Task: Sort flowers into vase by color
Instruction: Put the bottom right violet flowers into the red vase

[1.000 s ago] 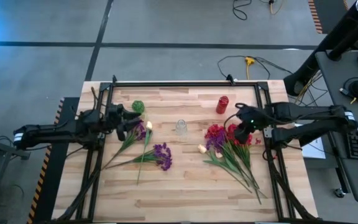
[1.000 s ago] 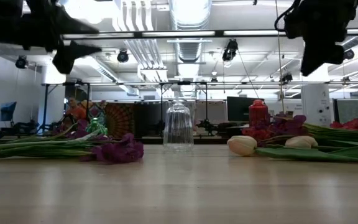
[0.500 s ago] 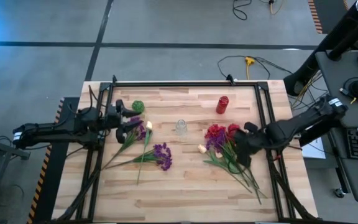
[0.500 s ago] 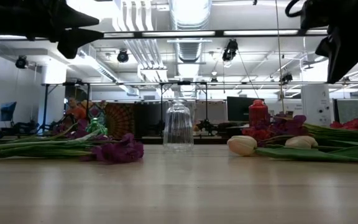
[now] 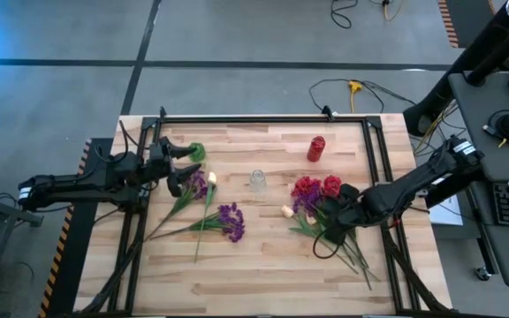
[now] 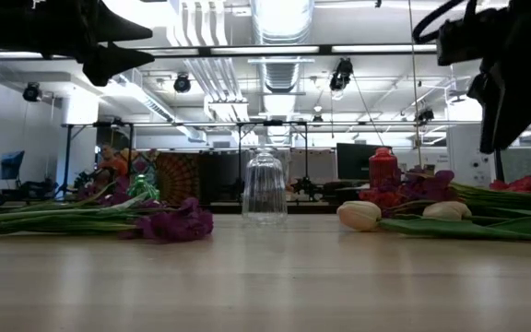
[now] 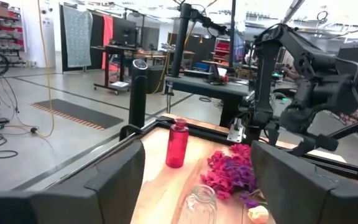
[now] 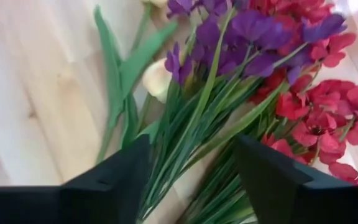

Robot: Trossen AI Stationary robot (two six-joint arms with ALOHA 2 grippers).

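From above, the surface (image 5: 263,265) carries two heaps of flowers: a left heap (image 5: 206,208) of purple and cream blooms and a right heap (image 5: 325,212) of red, purple and cream ones. Between them stands a clear glass vase (image 5: 257,180), with a red bottle (image 5: 315,148) farther off and a green vase (image 5: 196,152) at far left. The level view shows that the glass vase (image 6: 265,187) holds nothing; what the bottle and green vase hold cannot be told. Only the right wrist view shows the right heap close up: green stems (image 8: 191,130) running between the right hand's (image 8: 191,180) parted fingers, purple and red blossoms (image 8: 316,106) beyond, a cream bud (image 8: 157,79) beside them; the fingers stand open over the stems, gripping none. The left wrist view shows the left hand (image 7: 197,180) wide open, holding nothing, raised above the surface near the green vase, looking across to the bottle (image 7: 176,143) and the right arm (image 7: 303,81).
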